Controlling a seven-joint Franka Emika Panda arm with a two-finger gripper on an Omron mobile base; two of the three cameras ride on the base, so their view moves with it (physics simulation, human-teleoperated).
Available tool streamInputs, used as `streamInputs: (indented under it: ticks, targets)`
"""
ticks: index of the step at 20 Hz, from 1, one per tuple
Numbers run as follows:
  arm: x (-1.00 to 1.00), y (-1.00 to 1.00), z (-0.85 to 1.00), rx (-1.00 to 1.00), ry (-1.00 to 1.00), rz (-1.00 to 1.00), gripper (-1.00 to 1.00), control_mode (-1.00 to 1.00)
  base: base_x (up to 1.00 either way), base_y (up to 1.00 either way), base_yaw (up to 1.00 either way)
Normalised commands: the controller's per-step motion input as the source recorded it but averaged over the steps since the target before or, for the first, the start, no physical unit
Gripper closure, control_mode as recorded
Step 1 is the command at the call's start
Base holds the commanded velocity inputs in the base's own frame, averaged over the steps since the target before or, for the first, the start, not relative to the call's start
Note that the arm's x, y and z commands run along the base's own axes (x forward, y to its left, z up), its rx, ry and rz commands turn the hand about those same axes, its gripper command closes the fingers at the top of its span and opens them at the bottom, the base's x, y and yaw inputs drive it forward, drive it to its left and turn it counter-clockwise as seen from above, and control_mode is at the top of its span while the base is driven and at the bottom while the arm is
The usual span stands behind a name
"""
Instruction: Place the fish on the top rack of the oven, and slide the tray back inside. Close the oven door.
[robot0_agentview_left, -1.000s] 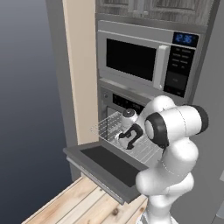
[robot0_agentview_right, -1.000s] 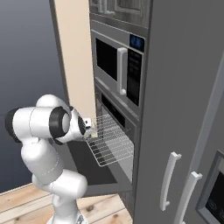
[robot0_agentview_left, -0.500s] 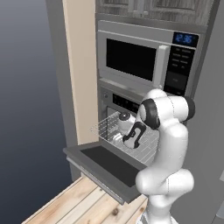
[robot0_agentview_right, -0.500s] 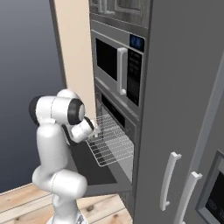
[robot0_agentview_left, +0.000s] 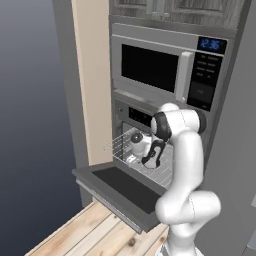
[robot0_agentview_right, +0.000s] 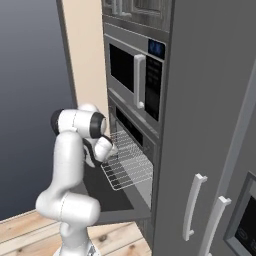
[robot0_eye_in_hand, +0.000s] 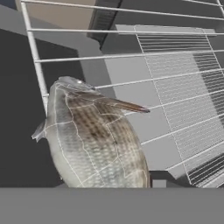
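The grey-brown fish (robot0_eye_in_hand: 92, 140) hangs close in the hand view, above the front left corner of the top rack (robot0_eye_in_hand: 175, 87). My gripper (robot0_eye_in_hand: 118, 181) is shut on the fish, and one dark fingertip (robot0_eye_in_hand: 159, 178) shows beside its lower edge. In the left base view the gripper (robot0_agentview_left: 149, 163) points down over the pulled-out silver wire rack (robot0_agentview_left: 122, 145). The oven door (robot0_agentview_left: 125, 187) lies open and flat below the rack. From the right side, the rack (robot0_agentview_right: 127, 165) sticks out of the oven (robot0_agentview_right: 131, 131) above the door (robot0_agentview_right: 112, 202).
A microwave (robot0_agentview_left: 150, 67) with a blue clock sits above the oven. A beige wall panel (robot0_agentview_left: 92, 85) stands to the left, and tall grey cabinet doors (robot0_agentview_right: 210, 150) stand to the right. A wooden floor (robot0_agentview_left: 85, 235) lies below the open door.
The arm's elbow has swung up and straightened over its base. The hand stays over the rack, a little lower and closer to it.
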Motion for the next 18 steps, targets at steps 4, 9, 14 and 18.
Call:
streamInputs:
  ticks: [4, 9, 14, 18]
  targets:
    - [0.67, 0.0, -0.38, -0.03, 0.0, 0.0, 1.0, -1.0, 0.0, 0.0, 0.0]
    - [0.7, 0.0, -0.37, -0.02, 0.0, 0.0, 1.0, -1.0, 0.0, 0.0, 0.0]
    - [0.7, 0.0, -0.31, 0.0, 0.0, 0.0, 1.0, -1.0, 0.0, 0.0, 0.0]
    - [0.13, 0.17, -0.38, -0.05, 0.0, 0.0, -1.0, -1.0, 0.0, 0.0, 0.0]
